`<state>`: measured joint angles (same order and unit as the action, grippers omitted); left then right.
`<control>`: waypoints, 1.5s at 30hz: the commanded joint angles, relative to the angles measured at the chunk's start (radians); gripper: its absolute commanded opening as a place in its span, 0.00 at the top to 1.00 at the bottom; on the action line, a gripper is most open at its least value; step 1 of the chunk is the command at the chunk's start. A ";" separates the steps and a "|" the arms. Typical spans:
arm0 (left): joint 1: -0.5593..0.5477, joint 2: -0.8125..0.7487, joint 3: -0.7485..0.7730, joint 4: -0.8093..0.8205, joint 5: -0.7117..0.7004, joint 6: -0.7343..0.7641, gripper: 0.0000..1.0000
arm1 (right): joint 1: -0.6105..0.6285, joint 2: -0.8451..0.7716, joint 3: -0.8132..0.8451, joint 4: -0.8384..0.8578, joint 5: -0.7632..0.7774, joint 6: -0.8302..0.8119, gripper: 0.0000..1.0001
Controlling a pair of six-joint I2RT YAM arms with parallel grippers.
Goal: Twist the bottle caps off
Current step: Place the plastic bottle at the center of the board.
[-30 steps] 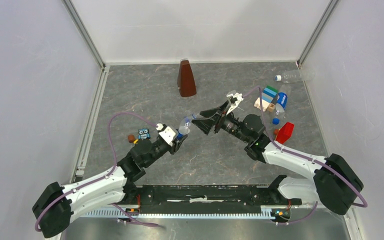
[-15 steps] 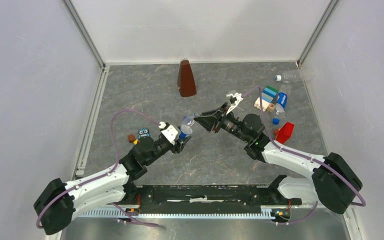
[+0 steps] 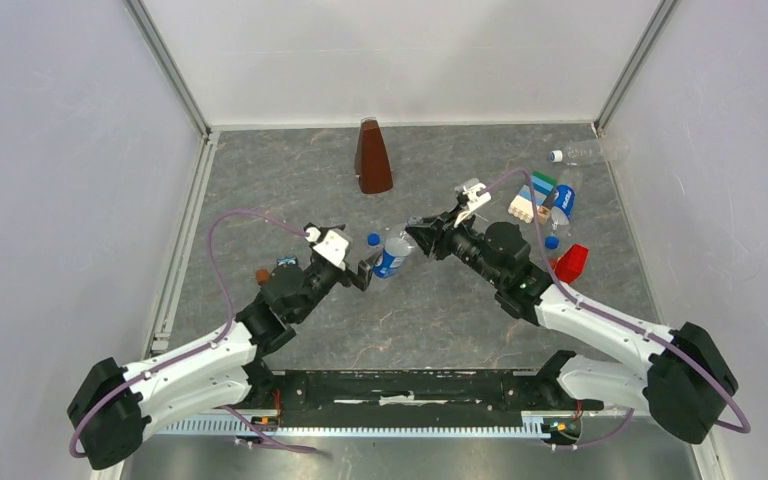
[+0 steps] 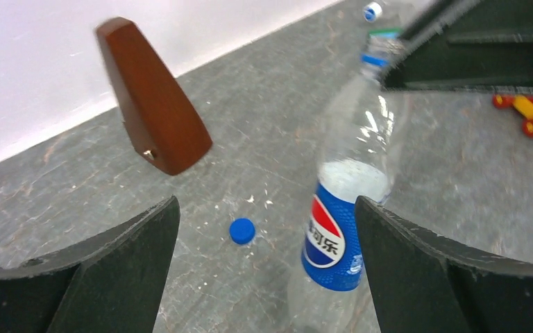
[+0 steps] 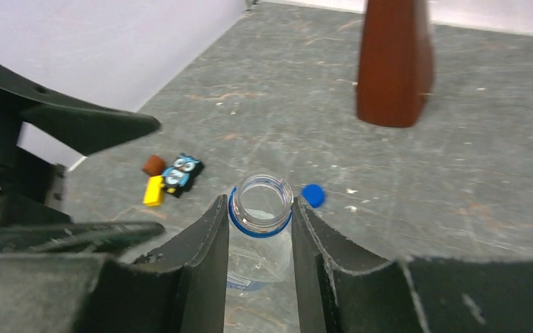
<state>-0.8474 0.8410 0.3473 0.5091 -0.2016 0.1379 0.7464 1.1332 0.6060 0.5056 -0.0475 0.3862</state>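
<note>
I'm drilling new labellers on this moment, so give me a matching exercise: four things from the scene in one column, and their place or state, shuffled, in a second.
Things
1. labelled bottle
2. loose blue cap
3. left gripper
4. brown pyramid

Place or state
a. open, holding nothing
b. stands near the back wall
c. uncapped, neck clamped by the right gripper
d. lies on the table

Pairs: 1-c, 2-d, 3-a, 4-b.

Grey table (image 3: 290, 180), loose blue cap (image 3: 374, 239)
</note>
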 commanded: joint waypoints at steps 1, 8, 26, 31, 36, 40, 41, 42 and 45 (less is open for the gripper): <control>0.005 0.017 0.080 -0.024 -0.156 -0.119 0.00 | 0.004 -0.043 0.089 -0.116 0.164 -0.123 0.86; 0.008 -0.003 0.138 -0.129 -0.219 -0.188 0.00 | 0.004 0.055 0.203 -0.172 0.296 -0.233 0.85; 0.019 -0.028 0.082 -0.121 -0.230 -0.207 0.00 | 0.004 0.407 0.458 -0.188 0.326 -0.350 0.81; 0.020 -0.031 0.080 -0.123 -0.230 -0.210 0.00 | 0.006 0.452 0.512 -0.220 0.318 -0.361 0.78; 0.021 -0.044 0.065 -0.123 -0.236 -0.212 0.00 | 0.006 0.455 0.503 -0.223 0.309 -0.374 0.75; 0.021 -0.052 0.062 -0.123 -0.246 -0.204 0.00 | 0.011 0.427 0.455 -0.205 0.294 -0.378 0.73; 0.021 -0.055 0.062 -0.123 -0.246 -0.204 0.00 | 0.014 0.420 0.440 -0.187 0.297 -0.377 0.73; 0.021 -0.056 0.062 -0.121 -0.246 -0.205 0.00 | 0.019 0.412 0.428 -0.168 0.311 -0.377 0.73; 0.021 -0.054 0.064 -0.122 -0.243 -0.205 0.00 | 0.021 0.407 0.441 -0.148 0.333 -0.415 0.74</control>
<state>-0.8307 0.7998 0.4118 0.3454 -0.4183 -0.0345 0.7593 1.5600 1.0569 0.3447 0.2634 0.0242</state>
